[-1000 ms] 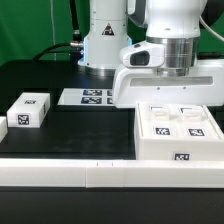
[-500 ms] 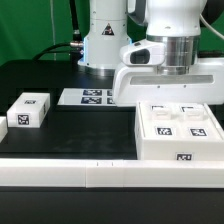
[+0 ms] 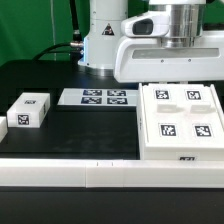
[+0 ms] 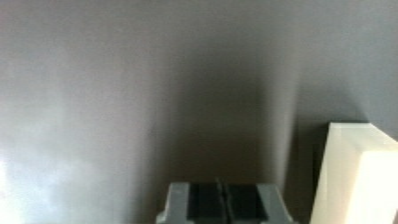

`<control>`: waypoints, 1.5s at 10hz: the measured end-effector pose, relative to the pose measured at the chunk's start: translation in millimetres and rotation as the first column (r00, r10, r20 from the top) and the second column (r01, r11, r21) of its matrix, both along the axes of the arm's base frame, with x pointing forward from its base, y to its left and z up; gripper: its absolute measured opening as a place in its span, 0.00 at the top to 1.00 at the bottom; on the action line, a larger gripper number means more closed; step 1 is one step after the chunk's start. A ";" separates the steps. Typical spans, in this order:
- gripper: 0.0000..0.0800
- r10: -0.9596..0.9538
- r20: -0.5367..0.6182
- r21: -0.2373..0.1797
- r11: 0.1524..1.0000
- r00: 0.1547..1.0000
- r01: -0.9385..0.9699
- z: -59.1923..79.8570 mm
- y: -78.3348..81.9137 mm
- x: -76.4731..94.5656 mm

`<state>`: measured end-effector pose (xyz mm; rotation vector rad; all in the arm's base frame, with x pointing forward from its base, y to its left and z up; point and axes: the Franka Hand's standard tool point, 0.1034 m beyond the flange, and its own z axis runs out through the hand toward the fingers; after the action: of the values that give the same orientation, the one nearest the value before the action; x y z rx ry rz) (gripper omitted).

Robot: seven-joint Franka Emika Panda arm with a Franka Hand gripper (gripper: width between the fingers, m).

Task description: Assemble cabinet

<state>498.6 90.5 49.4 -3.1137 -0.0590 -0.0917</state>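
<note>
Half a second before, the arm sat low over the cabinet (image 3: 180,115) and hid part of its tagged face. The arm had since lifted, and all four tags on that face were open to the exterior view. The cabinet lay on the exterior view's right, at the near edge of the table (image 3: 70,135). Its face reached farther back than before and its near wall showed only as a thin strip. I judged it was being tipped up.

In the wrist view the gripper (image 4: 222,205) had its fingers pressed together with nothing between them. A white edge, most likely the cabinet (image 4: 361,175), stood just beside it. So I read it as being tipped up by the gripper, not carried.

The small tagged block (image 3: 28,108) had not moved on the exterior view's left, well apart from the cabinet. The marker board (image 3: 95,97) lay between them, farther back. To me, the block was yet to be fetched.
</note>
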 end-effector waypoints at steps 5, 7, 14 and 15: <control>1.00 -0.005 -0.014 -0.004 1.000 1.000 0.005 32.5 -6.0 4.4; 1.00 0.004 -0.024 -0.006 1.000 1.000 -0.004 41.2 -7.2 8.2; 1.00 0.024 -0.062 -0.011 1.000 0.998 -0.025 59.2 -9.0 18.2; 1.00 0.024 -0.063 -0.011 1.000 0.998 -0.024 59.1 -9.2 17.8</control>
<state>516.4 81.3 108.5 -3.1242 -0.0960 0.0073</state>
